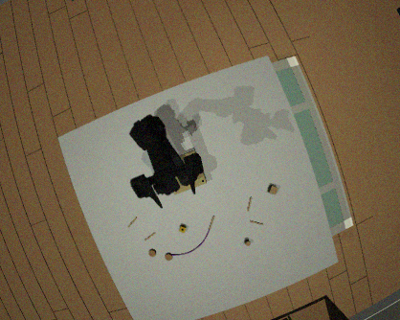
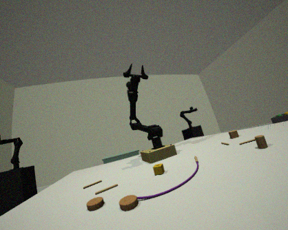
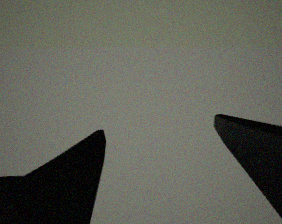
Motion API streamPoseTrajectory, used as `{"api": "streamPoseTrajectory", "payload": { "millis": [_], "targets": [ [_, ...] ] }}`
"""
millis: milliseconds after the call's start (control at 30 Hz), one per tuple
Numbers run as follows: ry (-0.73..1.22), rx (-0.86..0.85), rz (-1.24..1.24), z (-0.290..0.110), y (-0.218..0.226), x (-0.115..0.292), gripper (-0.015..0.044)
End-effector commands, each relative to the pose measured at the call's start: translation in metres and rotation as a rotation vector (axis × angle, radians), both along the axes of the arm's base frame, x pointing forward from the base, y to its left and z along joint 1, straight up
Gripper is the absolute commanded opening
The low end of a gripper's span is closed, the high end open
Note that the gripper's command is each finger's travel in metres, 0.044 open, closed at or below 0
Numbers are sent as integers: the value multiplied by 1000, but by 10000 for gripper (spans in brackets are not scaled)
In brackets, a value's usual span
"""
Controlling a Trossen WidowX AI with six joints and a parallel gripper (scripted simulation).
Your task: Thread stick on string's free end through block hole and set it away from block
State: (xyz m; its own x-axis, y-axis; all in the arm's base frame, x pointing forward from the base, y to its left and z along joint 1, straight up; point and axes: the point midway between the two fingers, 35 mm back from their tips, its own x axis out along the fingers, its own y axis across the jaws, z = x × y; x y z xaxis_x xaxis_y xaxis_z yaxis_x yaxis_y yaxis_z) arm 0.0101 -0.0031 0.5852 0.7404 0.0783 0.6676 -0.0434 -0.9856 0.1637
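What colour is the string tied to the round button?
Purple. The string shows best in the exterior view, curving from the button.

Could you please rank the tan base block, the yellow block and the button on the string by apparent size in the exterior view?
1. Tan base block
2. Button, though it is nearest the camera
3. Yellow block

White table (image 1: 284, 268): sticks, buttons, blocks.

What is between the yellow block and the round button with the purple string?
Nothing sits there. In the exterior view, only bare table separates the yellow block from the button; its purple string curves off to the side. The top view agrees.
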Motion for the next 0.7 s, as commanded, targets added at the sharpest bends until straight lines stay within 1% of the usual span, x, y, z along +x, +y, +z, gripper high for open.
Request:
{"api": "streamPoseTrajectory", "payload": {
  "millis": [0, 33, 67, 100, 167, 233, 367, 433, 567, 667],
  "targets": [
    [0, 0, 0, 0, 0, 0, 426],
    [0, 0, 0, 0, 0, 0, 440],
    [7, -1, -4, -1, 0, 3, 440],
    [29, -4, -14, -4, 1, 11, 440],
    [106, -16, -54, -14, 2, 41, 440],
    [156, -61, -104, -22, 2, 61, 440],
    [206, -168, -191, -29, 3, 81, 440],
    [259, -283, -274, -37, 3, 101, 440],
    [424, -667, -491, -69, -2, 161, 440],
    [486, -822, -554, -83, -6, 182, 440]
  ]
}}
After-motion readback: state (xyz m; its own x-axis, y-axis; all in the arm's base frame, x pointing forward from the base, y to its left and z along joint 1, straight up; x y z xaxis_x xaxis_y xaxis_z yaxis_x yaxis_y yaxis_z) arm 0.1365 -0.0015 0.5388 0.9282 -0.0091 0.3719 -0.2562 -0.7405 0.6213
